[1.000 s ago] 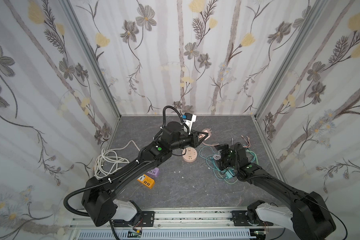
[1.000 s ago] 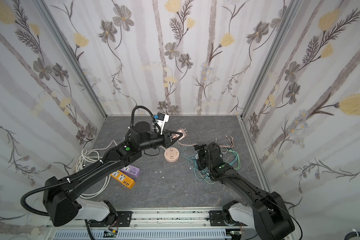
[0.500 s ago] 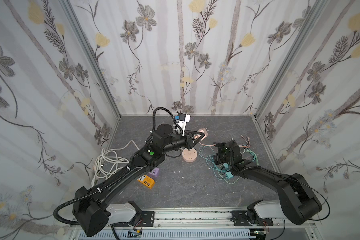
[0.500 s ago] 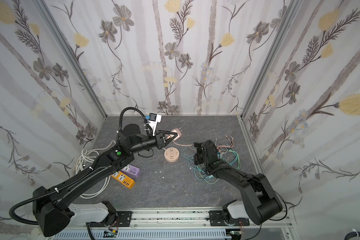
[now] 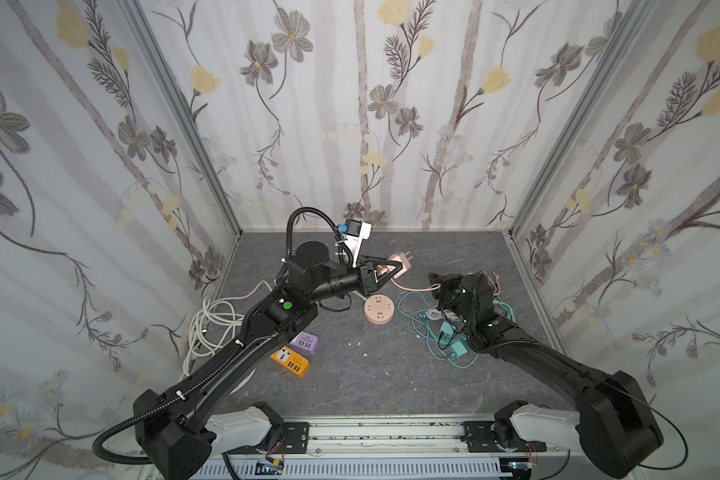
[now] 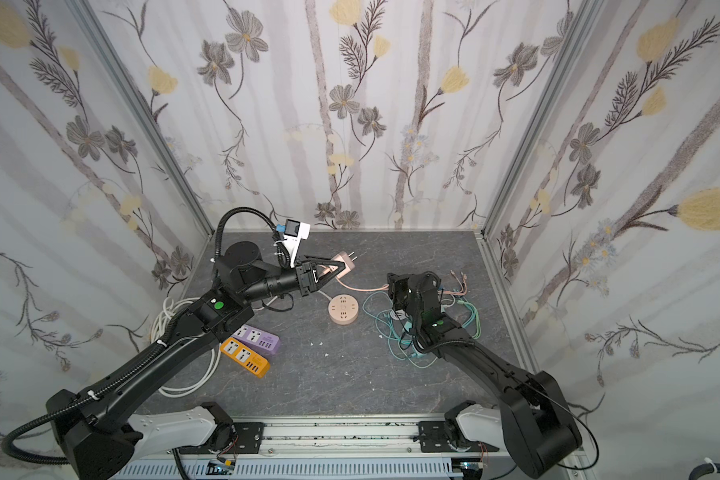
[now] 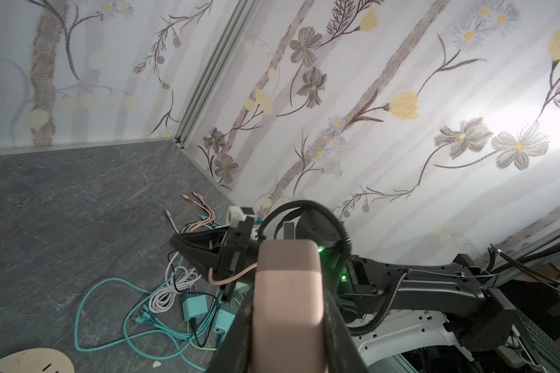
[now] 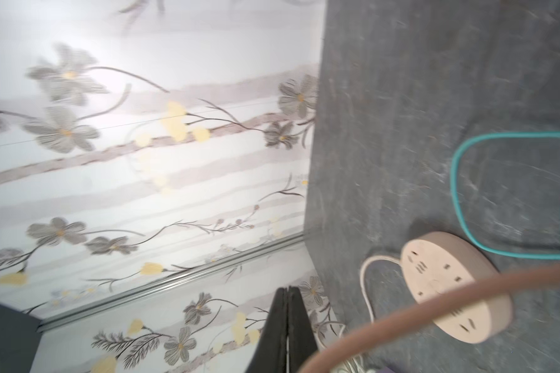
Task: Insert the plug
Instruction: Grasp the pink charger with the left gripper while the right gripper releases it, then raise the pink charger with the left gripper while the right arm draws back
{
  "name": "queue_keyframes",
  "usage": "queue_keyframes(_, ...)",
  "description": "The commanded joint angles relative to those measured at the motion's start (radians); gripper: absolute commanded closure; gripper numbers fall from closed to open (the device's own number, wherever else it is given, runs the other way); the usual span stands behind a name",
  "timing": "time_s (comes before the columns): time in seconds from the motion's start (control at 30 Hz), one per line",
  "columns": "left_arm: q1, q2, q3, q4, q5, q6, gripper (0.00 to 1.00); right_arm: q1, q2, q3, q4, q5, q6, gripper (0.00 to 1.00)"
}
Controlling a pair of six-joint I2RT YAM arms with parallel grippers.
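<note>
Right of middle, the right gripper (image 5: 433,277) just snapped shut; the left gripper (image 5: 393,268) grips the pink plug (image 5: 403,259), not yet in the round socket (image 5: 379,309).

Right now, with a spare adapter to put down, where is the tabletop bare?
Bare: the front middle of the table, between the orange power strip and the teal cable tangle, in front of the round socket; also the back right corner. Crowded: around the white cord coil and that tangle.

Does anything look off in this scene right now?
No: the right gripper is shut on the pink cable, which runs into its closed jaws. The left gripper holds the pink plug aloft.
</note>
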State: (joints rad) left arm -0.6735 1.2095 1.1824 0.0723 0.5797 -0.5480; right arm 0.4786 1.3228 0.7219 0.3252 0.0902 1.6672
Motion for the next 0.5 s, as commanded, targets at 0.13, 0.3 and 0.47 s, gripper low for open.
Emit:
queue_keyframes(0.13,0.003,0.016,0.031,-0.074,-0.058,0.072,1.0,-0.014,-0.215,0.195,-0.259,0.223,-0.529,1.0)
queue_keyframes(0.3,0.002,0.012,0.027,-0.059,-0.057,0.073,1.0,-0.036,-0.274,0.298,-0.324,0.215,-0.742,1.0)
queue_keyframes(0.47,0.006,-0.011,0.032,-0.066,-0.036,0.05,1.0,-0.036,-0.228,0.457,-0.411,0.155,-0.917,1.0)
